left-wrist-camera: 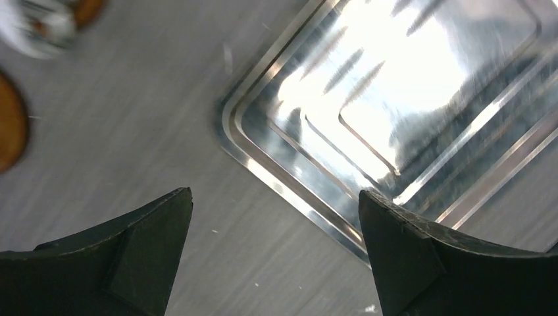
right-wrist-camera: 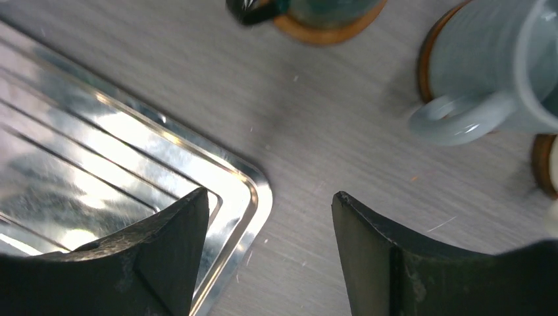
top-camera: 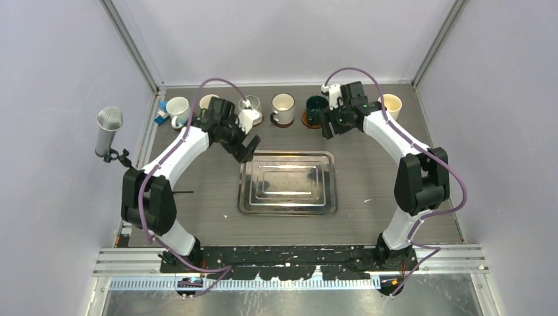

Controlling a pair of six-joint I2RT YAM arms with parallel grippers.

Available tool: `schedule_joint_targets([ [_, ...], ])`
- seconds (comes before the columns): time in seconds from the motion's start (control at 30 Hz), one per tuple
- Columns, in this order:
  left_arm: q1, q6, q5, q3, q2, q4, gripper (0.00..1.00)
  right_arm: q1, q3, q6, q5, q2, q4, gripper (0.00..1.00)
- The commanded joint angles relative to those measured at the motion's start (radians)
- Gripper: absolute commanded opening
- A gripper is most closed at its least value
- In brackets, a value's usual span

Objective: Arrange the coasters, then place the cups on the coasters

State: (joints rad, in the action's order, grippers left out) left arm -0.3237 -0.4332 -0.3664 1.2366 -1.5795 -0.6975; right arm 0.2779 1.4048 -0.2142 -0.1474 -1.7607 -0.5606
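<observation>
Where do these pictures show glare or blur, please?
Left wrist view: strong glare whites out the steel tray, and the cup in the top left corner is blurred. Right wrist view: milder glare on the steel tray, grey-blue mug slightly soft. Top view: evenly lit, sharp.

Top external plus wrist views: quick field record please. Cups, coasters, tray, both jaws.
cup row: along far edge of table; six show from above
dark teal cup: on orange-brown coaster
grey-blue cup: on another coaster; not visible from above
steel tray: centre of table, nothing in it
left jaws: open, empty, above a tray corner
right jaws: open, empty, above a tray corner
</observation>
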Motion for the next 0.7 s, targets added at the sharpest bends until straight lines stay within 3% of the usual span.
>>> schedule_joint_targets([
  [0.0,0.027,0.174,0.089,0.182,-0.062,0.062,1.0,-0.026,0.103,0.084,-0.016,0.046,0.053,0.74],
  [0.3,0.048,0.264,0.234,0.54,-0.319,-0.211,1.0,-0.058,0.168,0.176,-0.027,-0.012,0.122,0.74],
  [0.67,0.048,0.322,0.303,0.499,-0.308,-0.163,1.0,-0.061,0.103,0.186,-0.04,0.022,0.135,0.74],
])
